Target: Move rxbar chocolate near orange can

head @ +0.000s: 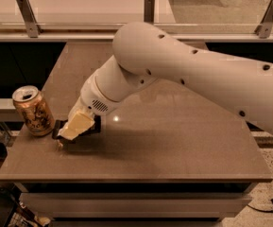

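The orange can [32, 111] stands upright near the table's left edge, golden-tan with dark lettering and a silver top. The rxbar chocolate [57, 129] is a flat black wrapper just right of the can, low at the table surface. Only its two dark ends show, one on each side of my gripper. My gripper [75, 127], with pale yellow fingers [79, 123], is opening over the bar's middle and sits a short gap right of the can. My white arm reaches in from the right.
The brown table [174, 141] has its left edge just beyond the can and its front edge a little below my gripper. A railing with metal posts [149, 8] runs along the back.
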Motion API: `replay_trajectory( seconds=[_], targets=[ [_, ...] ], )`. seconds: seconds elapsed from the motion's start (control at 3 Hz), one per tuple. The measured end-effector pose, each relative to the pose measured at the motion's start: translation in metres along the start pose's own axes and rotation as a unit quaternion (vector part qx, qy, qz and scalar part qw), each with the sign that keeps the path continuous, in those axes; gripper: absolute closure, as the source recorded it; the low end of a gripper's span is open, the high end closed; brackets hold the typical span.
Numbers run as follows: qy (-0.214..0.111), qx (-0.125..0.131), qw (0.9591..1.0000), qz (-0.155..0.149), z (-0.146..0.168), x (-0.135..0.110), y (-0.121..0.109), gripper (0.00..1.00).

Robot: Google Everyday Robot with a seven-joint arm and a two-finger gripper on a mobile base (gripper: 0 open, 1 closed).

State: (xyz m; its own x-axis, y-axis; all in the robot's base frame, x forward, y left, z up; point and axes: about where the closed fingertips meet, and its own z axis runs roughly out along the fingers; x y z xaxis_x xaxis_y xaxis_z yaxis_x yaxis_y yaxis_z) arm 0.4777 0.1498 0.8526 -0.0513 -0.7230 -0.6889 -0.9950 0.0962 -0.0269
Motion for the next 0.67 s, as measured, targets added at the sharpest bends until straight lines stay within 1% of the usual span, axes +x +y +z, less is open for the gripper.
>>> replay_trajectory(
  seconds=[0.67],
  targets=[
    [0.001, 0.0, 1.0, -0.004, -0.0007, -0.0026, 0.0028, 0.36]
  ],
)
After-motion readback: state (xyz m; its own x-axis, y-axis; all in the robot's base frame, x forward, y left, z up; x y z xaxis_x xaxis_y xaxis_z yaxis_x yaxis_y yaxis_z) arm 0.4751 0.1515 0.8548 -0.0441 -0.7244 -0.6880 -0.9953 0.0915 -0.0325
